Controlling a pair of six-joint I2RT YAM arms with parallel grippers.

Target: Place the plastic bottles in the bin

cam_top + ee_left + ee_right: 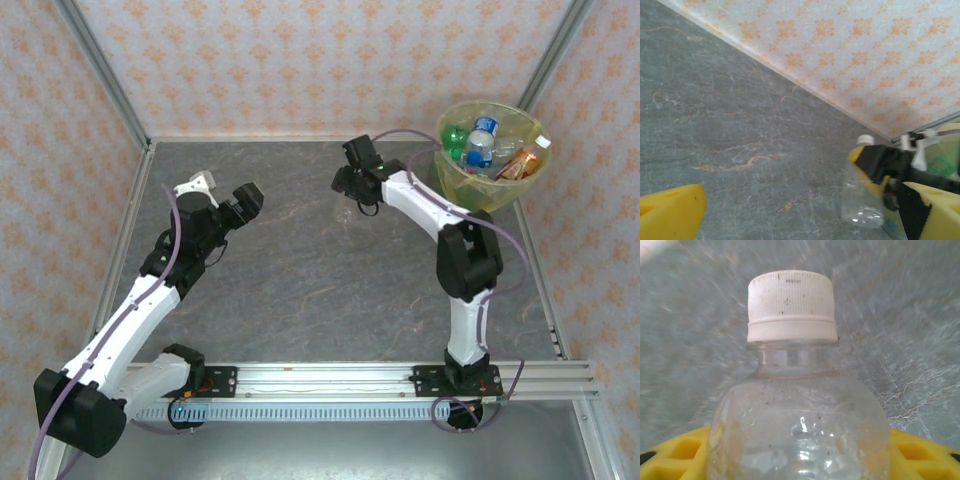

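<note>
The clear, thin-walled plastic bottle with a white ribbed cap (pixel 799 420) is held above the grey table (pixel 290 290) near centre, toward 12 o'clock. It looks empty, light, slick and crushable, so a gentle hold across the body suits it. The right pincer (pixel 347 200) flanks it and grips it. The left pincer (pixel 245 202), at 9 o'clock, gapes wide. The round yellow-lined bin (pixel 478 192), holding bottles, stands at 2 o'clock.

1. The table (pixel 300 290) had a dark grey top with pale marble veining.
2. The bin (pixel 480 195) stood on its far right corner.
3. A clear, white-capped bottle (pixel 343 213) was held in the air towards the far middle, apart from the bin.
</note>
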